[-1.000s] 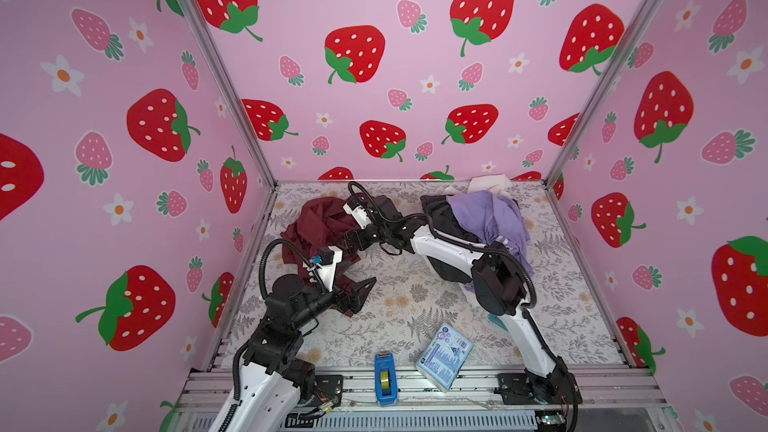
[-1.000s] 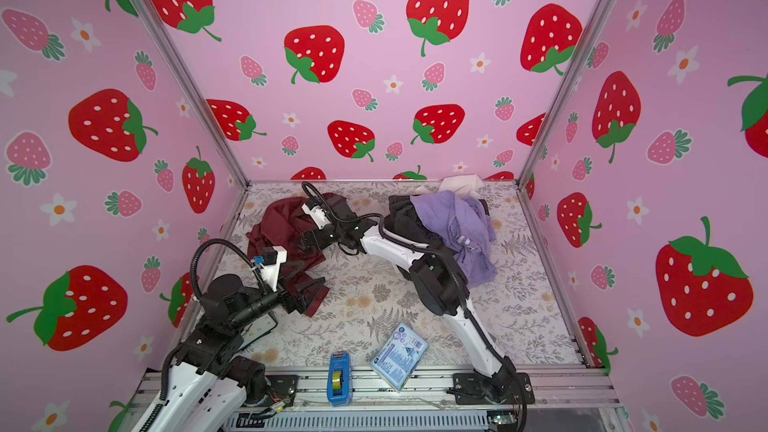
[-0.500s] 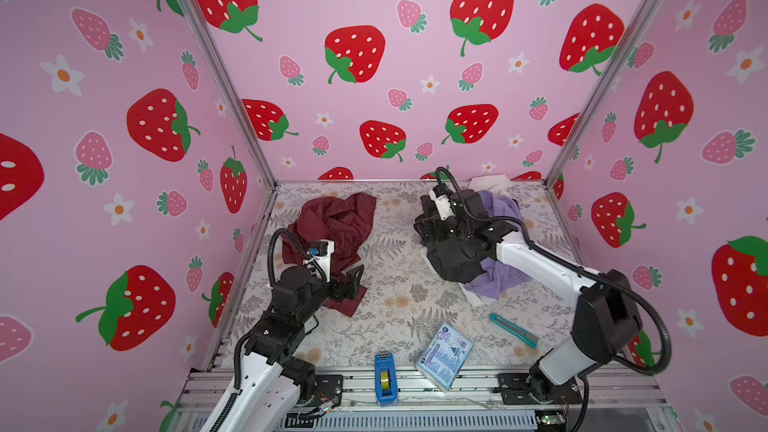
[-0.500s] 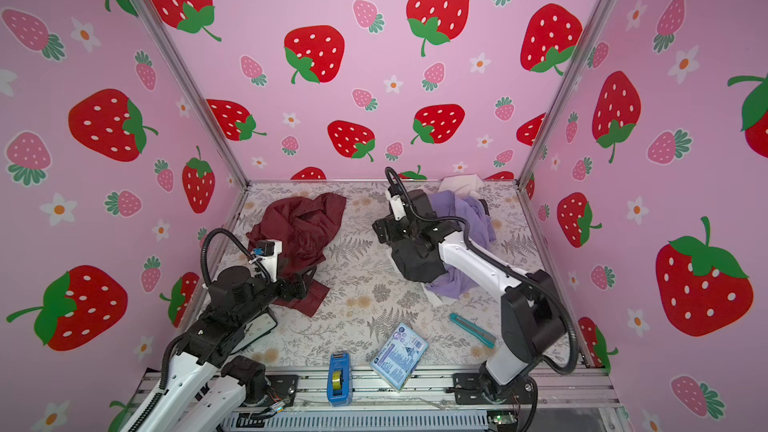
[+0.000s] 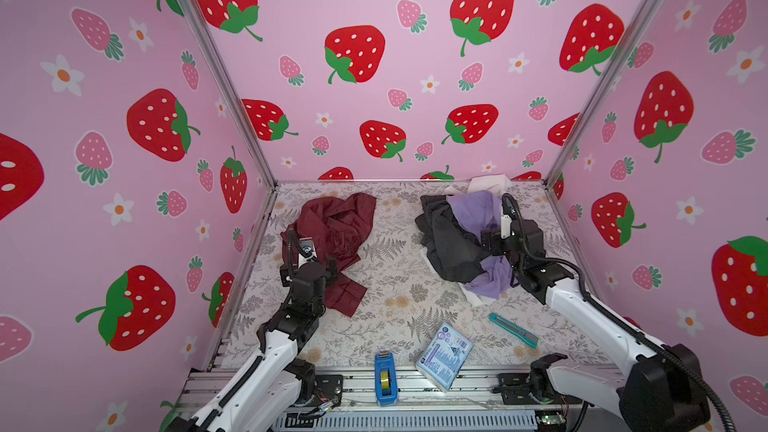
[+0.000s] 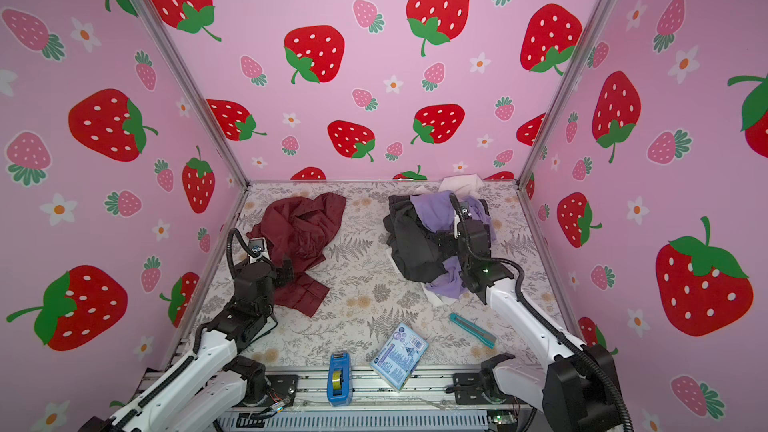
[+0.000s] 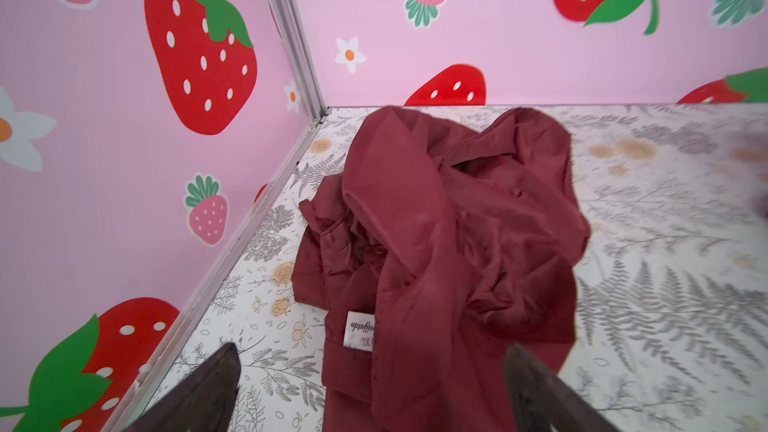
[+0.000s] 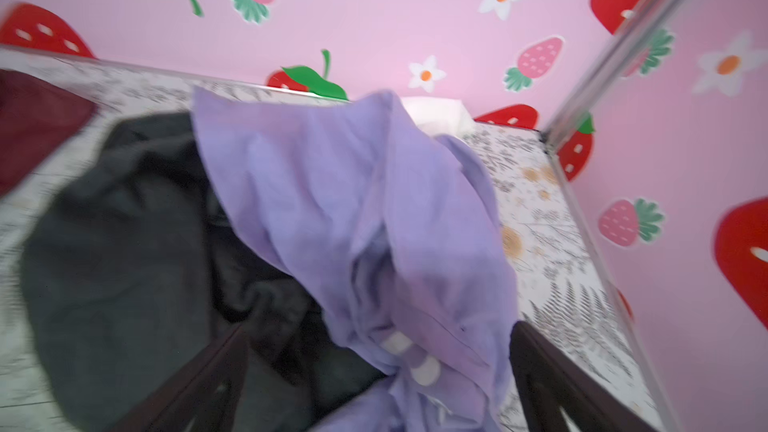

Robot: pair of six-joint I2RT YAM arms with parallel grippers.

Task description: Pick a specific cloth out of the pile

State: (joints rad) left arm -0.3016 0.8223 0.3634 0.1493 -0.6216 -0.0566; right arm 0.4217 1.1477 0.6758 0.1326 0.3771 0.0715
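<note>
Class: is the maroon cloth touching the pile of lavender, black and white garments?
Apart. In both top views a strip of bare floral table lies between the maroon cloth and the pile.

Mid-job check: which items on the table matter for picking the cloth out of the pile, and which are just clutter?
Job:
- maroon garment, lying apart on the left
- pile of lavender, black and white garments, on the right

Lying about, near the front edge:
- blue tape dispenser
- tissue pack
- teal utility knife
</note>
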